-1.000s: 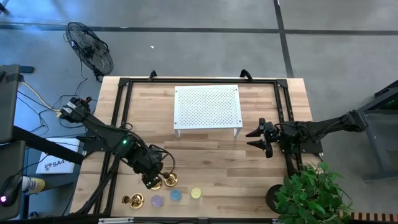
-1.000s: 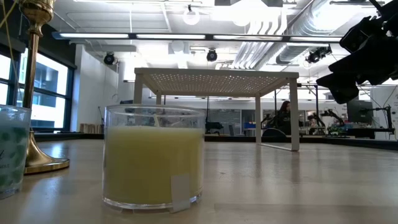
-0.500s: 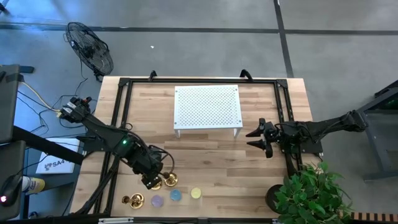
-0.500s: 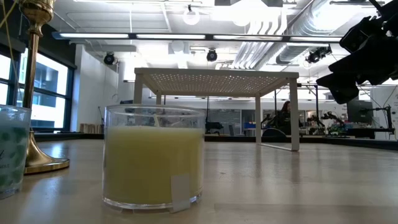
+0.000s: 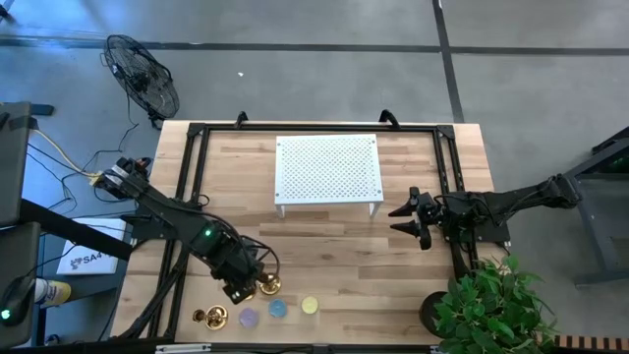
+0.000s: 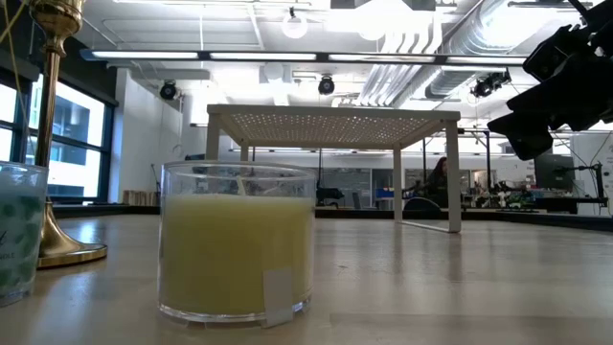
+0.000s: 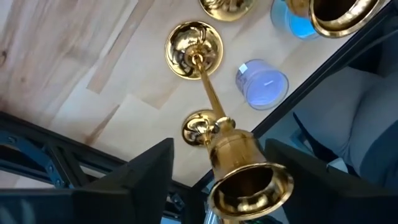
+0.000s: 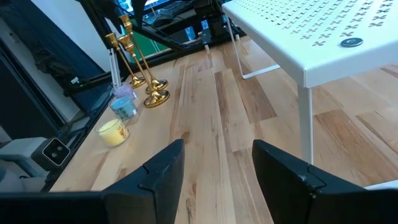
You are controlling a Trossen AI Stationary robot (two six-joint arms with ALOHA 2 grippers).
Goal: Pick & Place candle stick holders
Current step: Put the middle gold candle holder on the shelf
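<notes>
Several gold candle stick holders stand on their round bases near the table's near left edge. My left gripper (image 5: 241,287) points down over them, open. In the left wrist view its fingers (image 7: 146,180) stand on either side of one tall holder's cup top (image 7: 244,177), whose slim stem runs down to its base (image 7: 194,48). A second tall holder (image 5: 266,286) stands beside it, and a short one (image 5: 208,317) sits nearer the edge. My right gripper (image 5: 401,218) waits open at the table's right, above the wood (image 8: 217,180).
A purple candle (image 5: 248,318), a blue one (image 5: 278,308) and a yellow one (image 5: 310,306) stand in a row beside the holders. A white perforated stand (image 5: 327,169) sits at the far middle. A potted plant (image 5: 486,305) fills the near right corner. Bare wood lies between.
My left arm has reached a little farther toward the near edge and tipped slightly over the holders. The holders and candles have kept their places.
</notes>
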